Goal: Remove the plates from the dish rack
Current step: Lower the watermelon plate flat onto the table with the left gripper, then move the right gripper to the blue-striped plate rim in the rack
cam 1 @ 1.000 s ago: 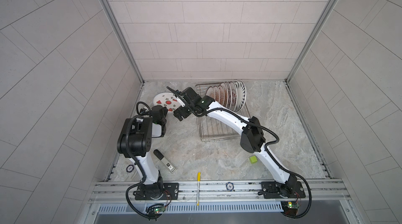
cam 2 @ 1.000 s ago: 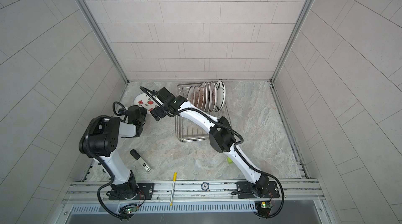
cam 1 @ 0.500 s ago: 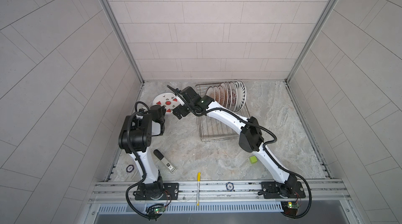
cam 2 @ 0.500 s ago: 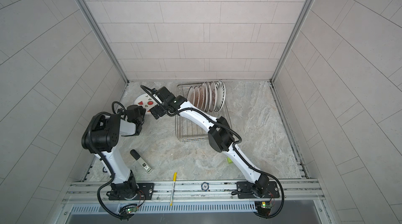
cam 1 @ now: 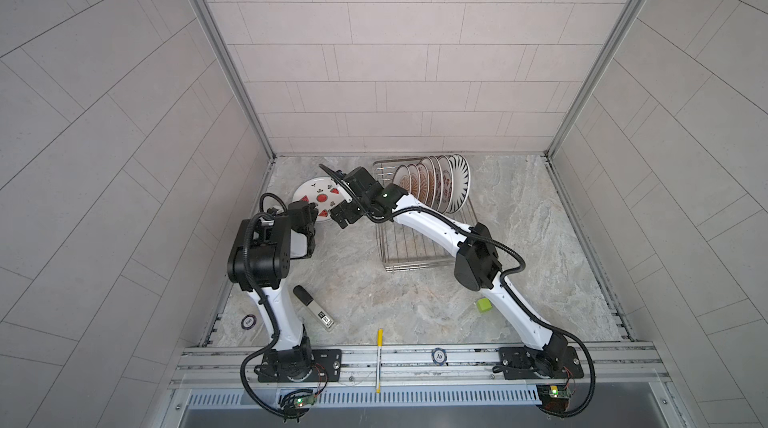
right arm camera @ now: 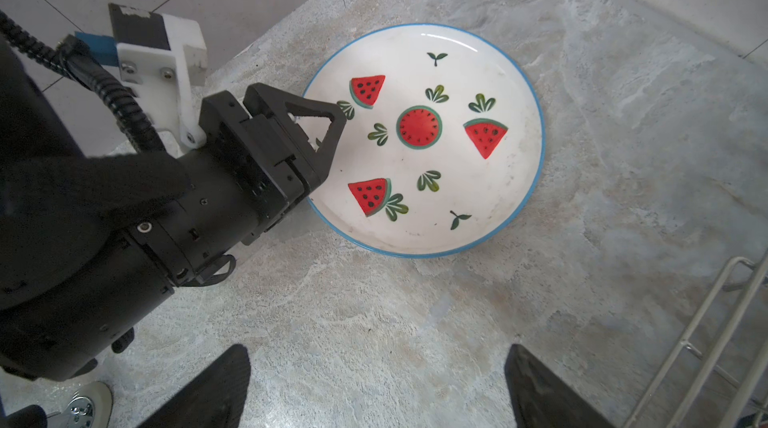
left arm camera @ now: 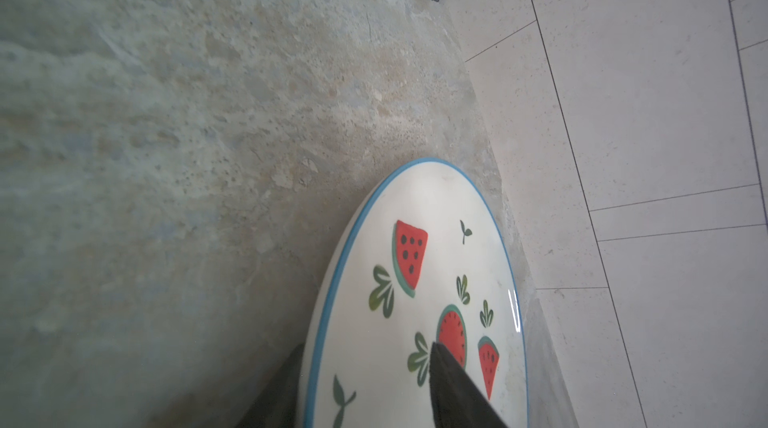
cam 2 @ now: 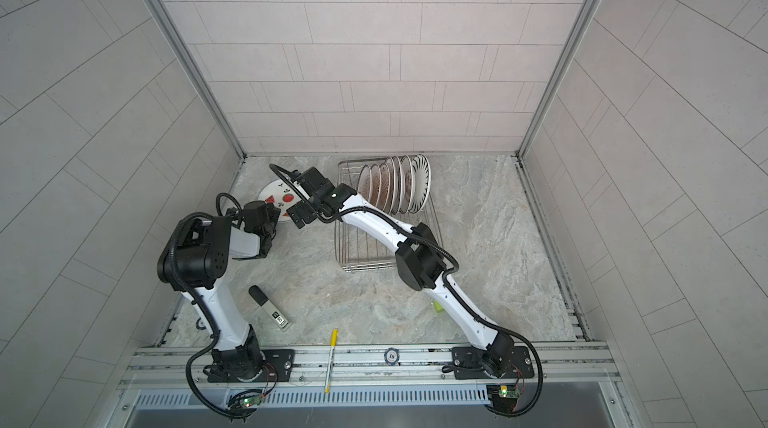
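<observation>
Left pincer (right arm camera: 332, 131), half open, straddles the rim, likely the surest hold on a slick, breakable plate (right arm camera: 436, 143); right pincer (right arm camera: 374, 388) gapes empty.

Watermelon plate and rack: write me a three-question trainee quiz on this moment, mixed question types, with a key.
1. True or false: the watermelon plate stands upright in the dish rack.
2. The right gripper is: A) shut on a plate; B) open and empty; C) out of view.
3. In both top views, which of the plates in the rack stands at the row's right end?
Key: 1. False: it lies flat on the table, outside the rack. 2. B. 3. The dark-striped plate.
</observation>
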Motion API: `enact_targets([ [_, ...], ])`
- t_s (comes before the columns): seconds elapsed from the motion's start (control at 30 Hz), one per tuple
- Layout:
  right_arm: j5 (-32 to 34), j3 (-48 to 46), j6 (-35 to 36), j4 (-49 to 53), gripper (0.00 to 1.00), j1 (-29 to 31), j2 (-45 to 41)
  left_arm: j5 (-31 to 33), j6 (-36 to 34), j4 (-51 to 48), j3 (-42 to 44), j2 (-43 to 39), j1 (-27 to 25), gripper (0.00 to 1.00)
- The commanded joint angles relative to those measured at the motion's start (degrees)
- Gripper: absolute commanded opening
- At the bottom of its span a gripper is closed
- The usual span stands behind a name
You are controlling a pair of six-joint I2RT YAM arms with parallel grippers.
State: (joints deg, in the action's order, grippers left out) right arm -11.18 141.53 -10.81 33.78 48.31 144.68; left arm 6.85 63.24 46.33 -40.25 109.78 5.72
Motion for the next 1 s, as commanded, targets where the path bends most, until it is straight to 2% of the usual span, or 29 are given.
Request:
enact_targets([
  [0.0,1.24,1.26,-0.57,1.25,0.97,-0.15,-0.27,1.65,-0.75,0.96,-1.16,0.27,0.35,0.55],
  [0.23,1.46,1.36,0.00,1.22,0.97,-0.15,-1.05,3.58,-1.27,0.14,-0.43,-0.80,0.50,0.65],
  [0.53,2.45,1.29,0.70,1.94,0.97,-0.15,-3.58,5.92,-1.80,-0.05,1.82,-3.29,1.13,0.68],
  [0.87,3.51,1.29,2.99,6.79,0.97,0.03,-9.70,9.53,-4.77,-2.05,7.11,-13.68,1.94,0.78],
  [0.93,4.65,0.57,2.90,8.15,0.97,0.03,-11.65,10.16,-5.24,-2.46,8.50,-16.31,1.94,0.87],
  [0.97,5.36,-0.70,2.83,8.03,0.97,0.03,-13.07,10.50,-5.41,-3.13,9.09,-17.80,1.93,0.95],
])
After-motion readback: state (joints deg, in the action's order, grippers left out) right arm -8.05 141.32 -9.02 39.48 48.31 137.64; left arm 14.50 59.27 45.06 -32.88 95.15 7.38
